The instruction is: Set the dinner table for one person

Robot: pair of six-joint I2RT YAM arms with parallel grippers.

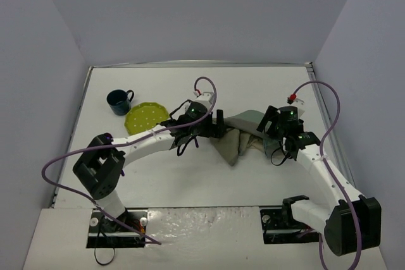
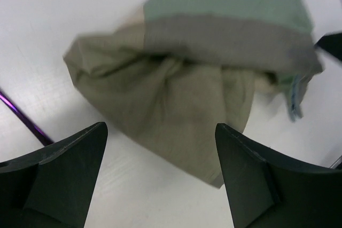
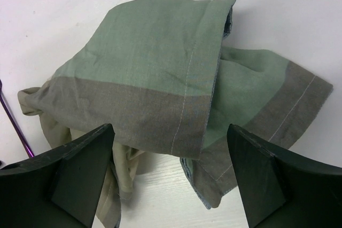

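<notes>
On the white dinner table (image 1: 190,175) lies a crumpled beige-and-green cloth placemat (image 1: 243,134), folded over itself in a heap. My left gripper (image 1: 221,122) hovers at the placemat's left edge, and my right gripper (image 1: 270,124) at its right edge. In the left wrist view the left gripper (image 2: 160,156) is open over bare table, with the beige folds of the placemat (image 2: 176,89) just beyond its fingertips. In the right wrist view the right gripper (image 3: 170,156) is open too. The green and grey folds of the placemat (image 3: 155,73) hang just ahead of its fingers (image 3: 80,169), and nothing is gripped.
A yellow-green plate (image 1: 145,117) and a dark blue mug (image 1: 119,101) stand at the back left. A purple utensil lies on the table beside the left gripper. Grey walls close in the table's back and sides.
</notes>
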